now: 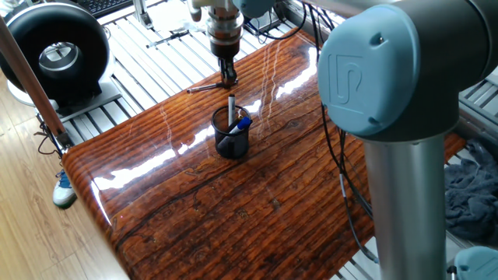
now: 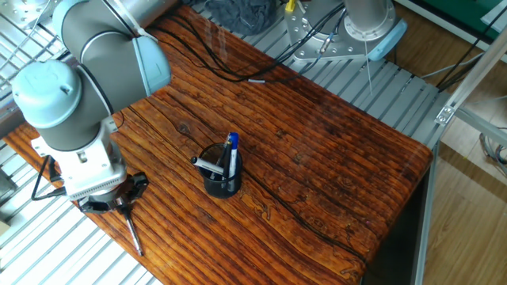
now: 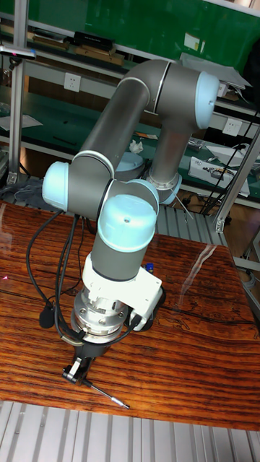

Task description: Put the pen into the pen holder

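At the counter's [image 2: 333, 150] far edge from where I stand, the big grey-and-blue UR5 arm [image 2: 87, 79] bends over the glossy wooden top and points straight down beside the slatted metal bordering it. Its gripper [image 2: 123, 207] sits low at that edge, fingers drawn close together around one end of the pen [image 2: 132, 235], a very slim silver stick. The pen slants away from the fingers, with its free end reaching toward the counter's rim; in the tall fixed view the pen [image 3: 105, 391] runs out from under the gripper [image 3: 78, 368] toward the front edge. Whether it is lifted clear of the wood I cannot tell. Nearer the middle of the counter stands the pen holder [image 2: 221, 180], a small black mesh cup, upright and well apart from the gripper. Inside it lean a thicker grey pen [image 2: 207, 165] and a blue-capped pen [image 2: 232, 146], both poking above the rim.
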Controlling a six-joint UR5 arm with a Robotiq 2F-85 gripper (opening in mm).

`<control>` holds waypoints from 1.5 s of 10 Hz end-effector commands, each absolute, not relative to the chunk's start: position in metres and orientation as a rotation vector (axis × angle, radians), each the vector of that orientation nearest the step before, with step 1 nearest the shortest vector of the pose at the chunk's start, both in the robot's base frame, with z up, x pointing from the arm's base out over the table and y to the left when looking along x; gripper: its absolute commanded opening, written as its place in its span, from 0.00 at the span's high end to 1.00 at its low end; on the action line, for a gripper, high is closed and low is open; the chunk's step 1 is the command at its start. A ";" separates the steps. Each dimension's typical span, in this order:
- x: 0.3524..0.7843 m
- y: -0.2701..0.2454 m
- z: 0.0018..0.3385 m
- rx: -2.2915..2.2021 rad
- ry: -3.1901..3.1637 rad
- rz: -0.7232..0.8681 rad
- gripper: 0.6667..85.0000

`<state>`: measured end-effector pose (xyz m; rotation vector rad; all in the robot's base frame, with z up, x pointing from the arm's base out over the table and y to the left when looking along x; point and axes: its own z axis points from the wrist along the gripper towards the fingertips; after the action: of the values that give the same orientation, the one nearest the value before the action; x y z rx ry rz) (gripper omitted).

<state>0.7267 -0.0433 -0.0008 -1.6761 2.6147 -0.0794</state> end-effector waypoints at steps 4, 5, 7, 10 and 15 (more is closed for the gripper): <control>0.715 -0.054 0.031 -1.774 2.603 -0.072 0.99; 0.709 -0.054 0.039 -1.814 2.599 -0.055 0.99; 0.687 -0.051 0.055 -1.859 2.638 0.012 0.99; 0.680 -0.053 0.078 -1.795 2.681 -0.072 0.99; 0.698 -0.070 0.084 -1.937 2.598 -0.151 0.99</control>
<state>0.6970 -0.0621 0.0783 -1.8640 2.6299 -0.1217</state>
